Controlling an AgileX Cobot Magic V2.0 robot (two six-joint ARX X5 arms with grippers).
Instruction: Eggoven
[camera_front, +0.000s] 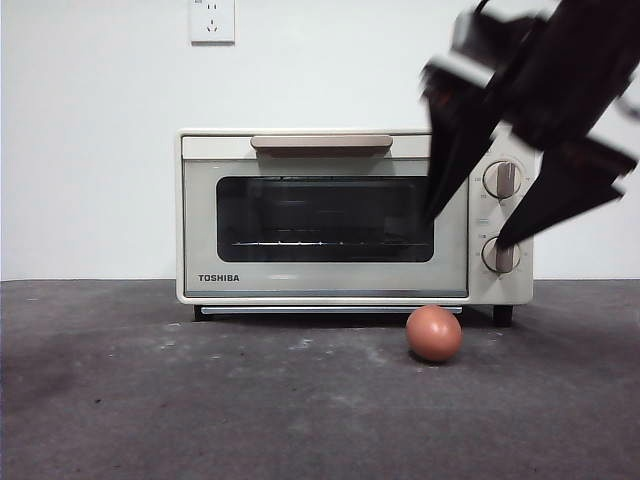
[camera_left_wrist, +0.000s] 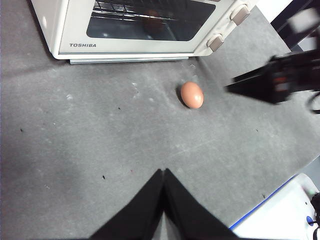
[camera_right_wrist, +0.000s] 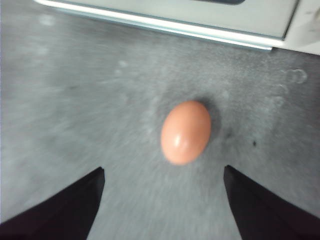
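The reddish-brown egg (camera_front: 434, 333) lies on the dark grey table, just in front of the right end of the cream TOSHIBA toaster oven (camera_front: 320, 280). The oven door is closed. My right gripper (camera_front: 467, 228) hangs open above the egg, in front of the oven's two knobs. In the right wrist view the egg (camera_right_wrist: 186, 132) lies ahead of the open jaws of the right gripper (camera_right_wrist: 163, 169), apart from them. My left gripper (camera_left_wrist: 164, 172) is shut and empty, held back over the table, well away from the egg (camera_left_wrist: 192, 95).
A wall socket (camera_front: 212, 20) is on the white wall behind the oven. A white tray with a blue edge (camera_left_wrist: 285, 215) shows at the table's side in the left wrist view. The right arm (camera_left_wrist: 280, 80) shows there beside the egg.
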